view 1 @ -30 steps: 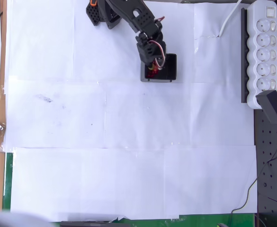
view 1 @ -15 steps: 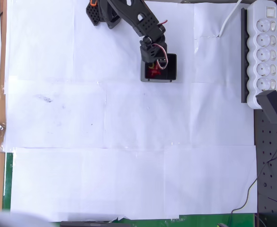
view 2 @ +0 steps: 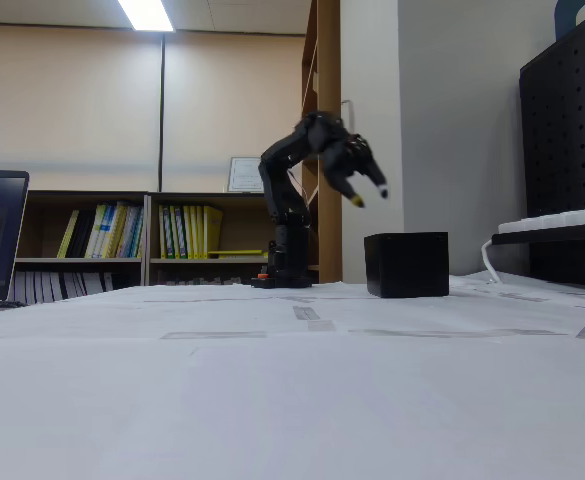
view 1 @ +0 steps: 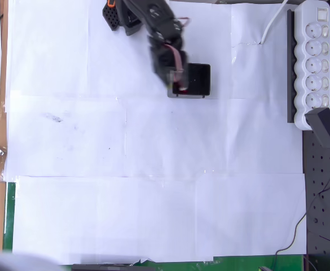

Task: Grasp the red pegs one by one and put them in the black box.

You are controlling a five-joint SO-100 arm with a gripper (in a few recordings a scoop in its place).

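Observation:
The black box (view 1: 197,80) stands on the white paper near the arm's base; in the fixed view the black box (view 2: 406,264) sits right of the arm. My gripper (view 1: 175,79) is motion-blurred over the box's left edge. In the fixed view the gripper (view 2: 370,195) hangs above and left of the box, its fingertips apart with nothing between them. The red pegs are partly hidden: the arm covers the box's left part from above, and the box wall blocks its inside in the fixed view.
A long white power strip (view 1: 316,59) lies along the right edge, with a black adapter (view 1: 326,127) below it. White paper (view 1: 153,169) covers the table. The arm's base (view 1: 117,16) is at the top. Bookshelves (view 2: 152,235) stand far behind.
The gripper has swung left and lifted from inside the box to over its left edge. The red seen under the fingers in the box earlier is now partly covered by the arm.

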